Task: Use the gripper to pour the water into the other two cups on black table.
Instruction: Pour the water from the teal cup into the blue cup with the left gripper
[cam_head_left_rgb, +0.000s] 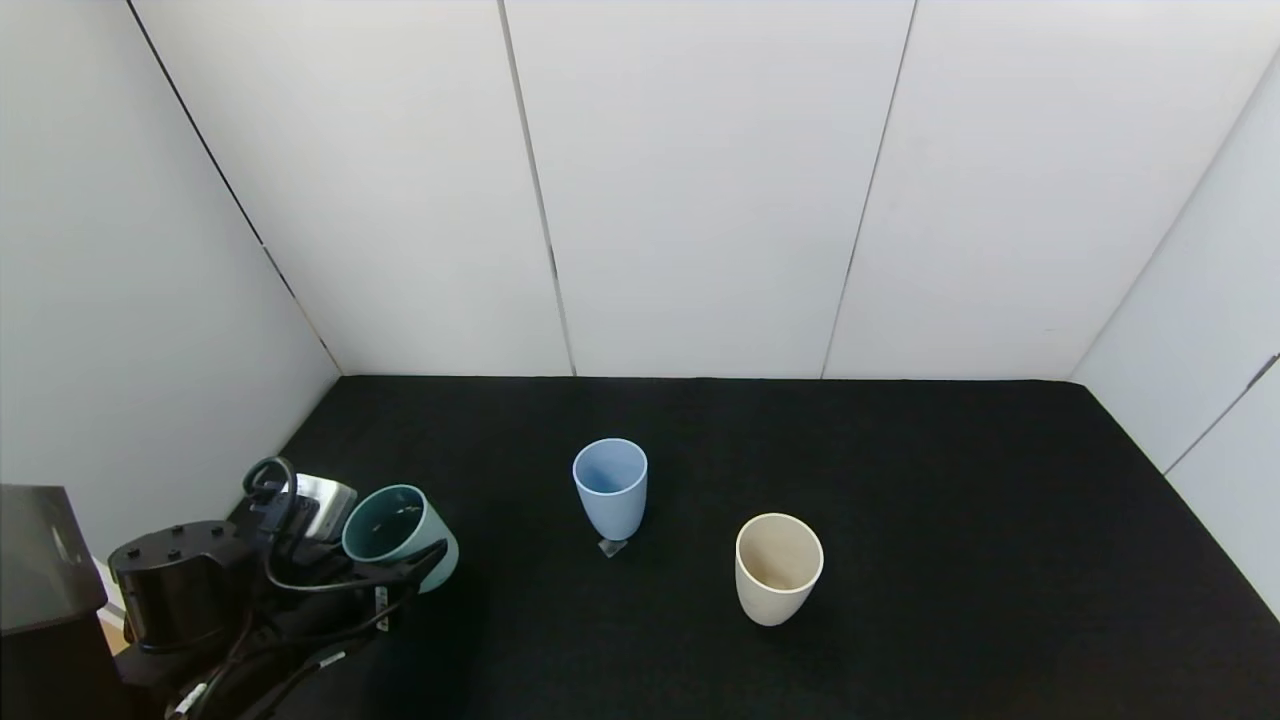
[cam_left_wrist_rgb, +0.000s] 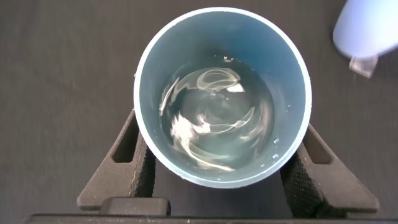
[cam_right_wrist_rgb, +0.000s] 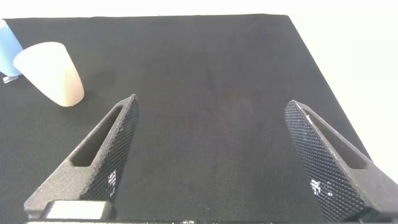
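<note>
My left gripper (cam_left_wrist_rgb: 221, 177) is clamped on the teal cup (cam_head_left_rgb: 398, 532) at the table's (cam_head_left_rgb: 900, 480) eight o'clock corner, one finger (cam_left_wrist_rgb: 127, 165) on each side. Water (cam_left_wrist_rgb: 214, 121) swirls clear inside, glinting, with droplets on the wall. The cup leans a little. The blue cup (cam_head_left_rgb: 610, 488) stands upright near the table's centre, the cream cup (cam_head_left_rgb: 778, 567) at its four o'clock, apart. My right gripper (cam_right_wrist_rgb: 214, 158) hangs spread wide over bare felt, holding nothing.
</note>
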